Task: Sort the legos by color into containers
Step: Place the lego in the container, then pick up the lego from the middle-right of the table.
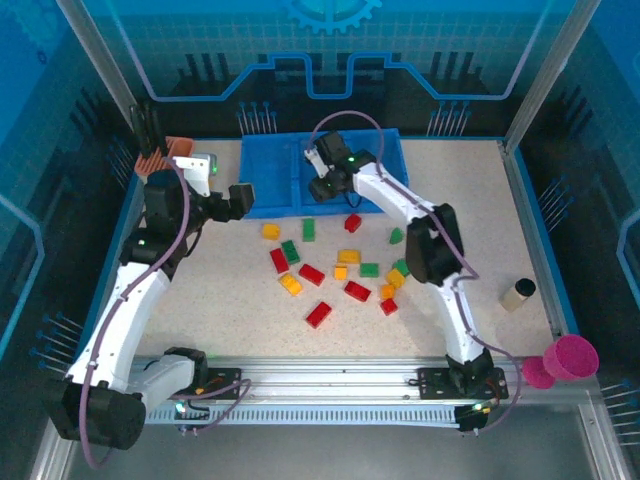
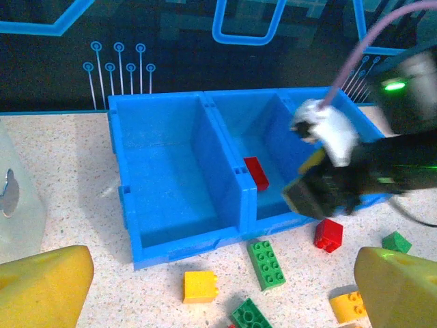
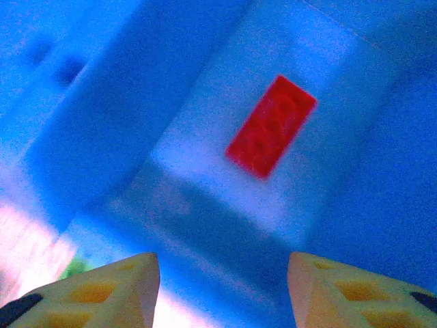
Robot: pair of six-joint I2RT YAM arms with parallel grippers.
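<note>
One red rectangular plastic brick [image 3: 272, 126] lies flat on the floor of the middle compartment [image 2: 273, 133] of the low bright-blue plastic tray [image 2: 157, 100]. It is clear of the right gripper [image 3: 220, 266], whose fingers stand apart and empty just above it. Risk: a skewed lift-out clips the divider wall [image 2: 229, 150] and shoves the tray. Left gripper [image 2: 218, 294] is wide apart and empty near the tray front. Both arms reaching for the loose red, green and yellow bricks [image 1: 357, 291] could collide.

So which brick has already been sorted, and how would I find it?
Find the blue tray at the far edge of the table. In its middle compartment lies a red brick, the only one seen inside; the other bricks lie loose in front.
</note>
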